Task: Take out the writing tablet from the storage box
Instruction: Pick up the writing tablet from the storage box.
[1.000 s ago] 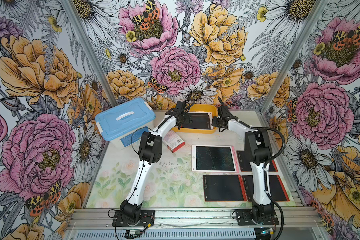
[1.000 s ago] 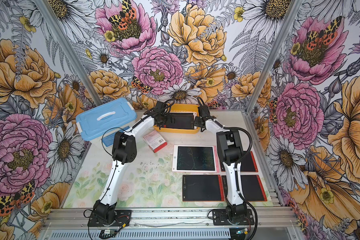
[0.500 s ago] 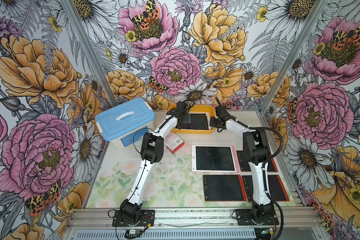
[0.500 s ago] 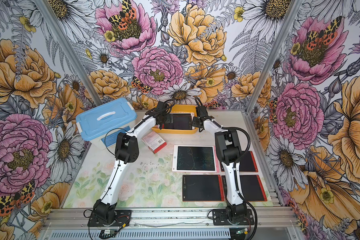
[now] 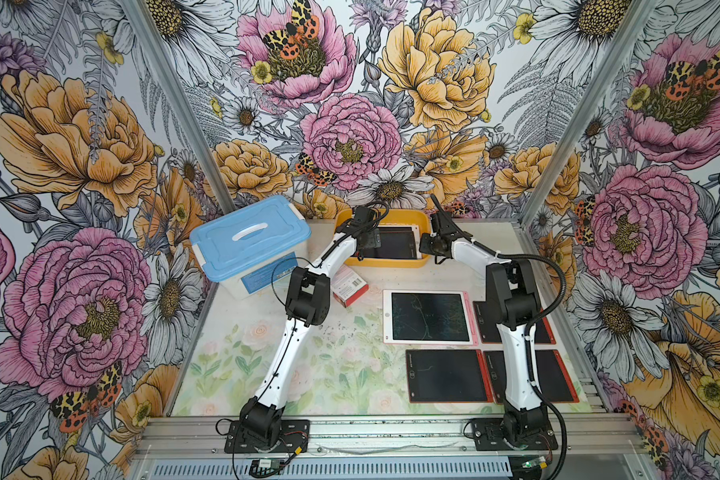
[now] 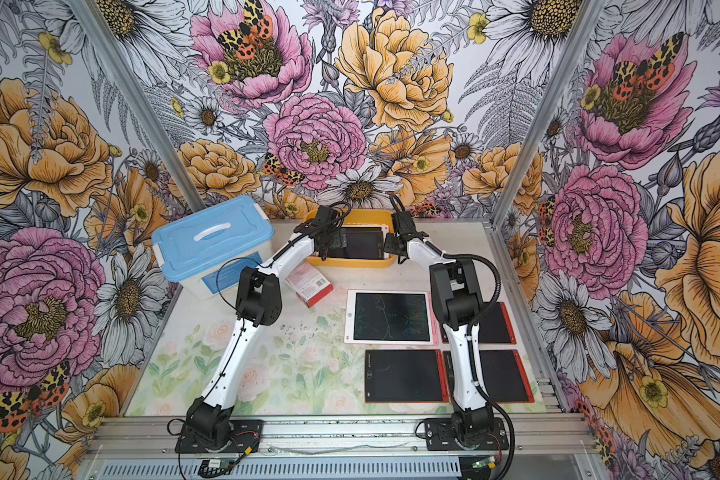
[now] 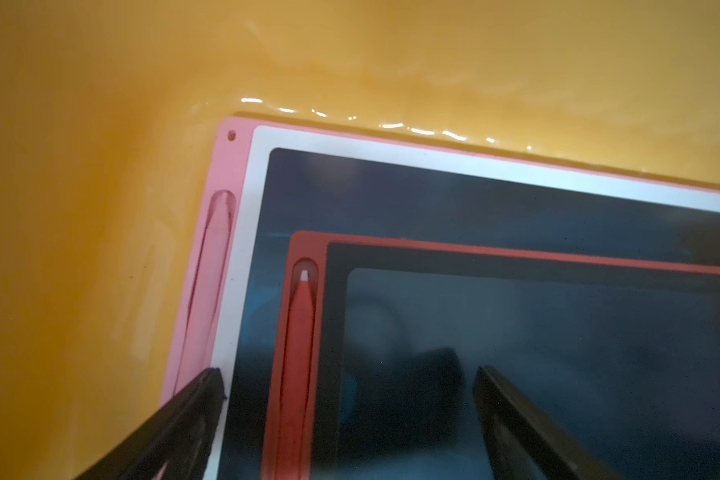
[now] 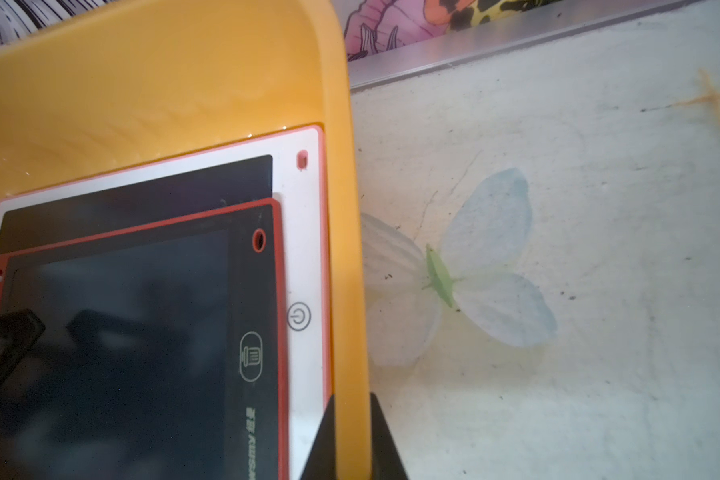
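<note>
Floral table [image 5: 308,374] holds 4 writing tablets [image 5: 429,318]; 2 lie in the storage box [image 5: 381,262]. Left gripper [image 7: 350,374] gapes over the red tablet [image 7: 516,353]; right gripper [image 8: 352,401] clamps the box rim.

On the white border of the pink-edged writing tablet [image 8: 306,249]: a power sign [image 8: 299,316] in a ring. On the black border of the red-framed writing tablet [image 8: 254,291] lying on it: a waste-bin sign [image 8: 251,356] in an oval, then sideways lettering [image 8: 251,444], cut off at the picture's edge. Too small to read: the print on the red-and-white carton [image 5: 348,286] and the blue label [image 5: 262,279] on the blue-lidded box [image 5: 250,232].
</note>
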### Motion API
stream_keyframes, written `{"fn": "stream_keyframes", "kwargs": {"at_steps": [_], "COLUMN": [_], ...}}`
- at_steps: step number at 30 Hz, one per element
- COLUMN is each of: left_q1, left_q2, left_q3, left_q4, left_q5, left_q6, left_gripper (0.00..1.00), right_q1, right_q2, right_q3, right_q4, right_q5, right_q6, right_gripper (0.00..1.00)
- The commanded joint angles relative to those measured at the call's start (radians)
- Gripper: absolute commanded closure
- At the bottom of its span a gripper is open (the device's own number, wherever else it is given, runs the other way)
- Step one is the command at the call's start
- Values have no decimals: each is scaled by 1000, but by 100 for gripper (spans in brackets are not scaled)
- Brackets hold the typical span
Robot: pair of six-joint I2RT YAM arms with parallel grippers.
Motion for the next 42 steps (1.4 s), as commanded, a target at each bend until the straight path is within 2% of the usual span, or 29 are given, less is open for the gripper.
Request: {"fn": "stream_keyframes", "kwargs": {"at_steps": [1, 11, 16, 26, 29, 37, 42], "left_q1": [-5, -33, -33, -26, -26, -14, -10], "left_q2": [47, 57, 35, -46, -88, -228, -280], "left_q3": [9, 41, 75, 57, 20, -186, -257], "left_q4": [-17, -16, -2, 129, 180, 412, 457], "left_q5": [57, 167, 274, 511, 561, 696, 728], "left_q6": [-55, -108, -138, -243, -270, -394, -421], "left_gripper": [4, 4, 5, 9, 10, 15, 15], "right_q1": [17, 44, 53, 59, 59, 59, 59], "right_q2": [2, 23, 43, 62, 68, 87, 90], "right_q3": [54, 74, 88, 92, 92, 105, 111], "right_q4": [55, 56, 56, 55, 56, 57, 57], "right_q5": [-33, -60, -70, -61, -54, -37, -17], "right_q6": [-28, -24, -15, -8, -3, 5, 8], "right_gripper": [92, 92, 93, 93, 93, 93, 93]}}
